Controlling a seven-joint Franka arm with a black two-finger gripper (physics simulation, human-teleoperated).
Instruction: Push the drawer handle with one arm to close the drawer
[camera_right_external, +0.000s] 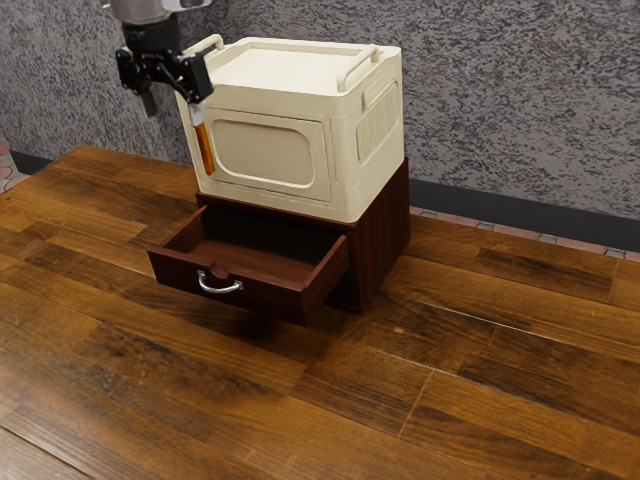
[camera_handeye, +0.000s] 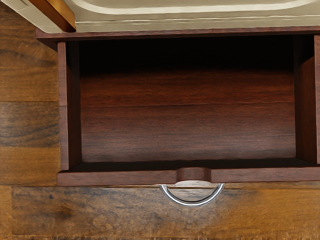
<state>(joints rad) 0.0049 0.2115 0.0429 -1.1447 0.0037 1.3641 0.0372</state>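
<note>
Claw (camera_right_external: 174, 103) wide, empty, near box (camera_right_external: 268, 155). Drawer (camera_right_external: 267, 296) sticks out of cabinet (camera_right_external: 383, 235) by table (camera_right_external: 500, 400)'s wall-side edge, handle (camera_handeye: 192, 204) on its front. Risks: descending too early may land inside; off-centre push could jam it; orange strip (camera_right_external: 206, 150) might snag.

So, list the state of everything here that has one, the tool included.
dark wood drawer: open, pulled well out
silver drawer handle: attached to the drawer front, clear of the tool
tool: open, raised
dark wood cabinet: upright, under the storage box
cream storage box: upright, front panel shut
</note>
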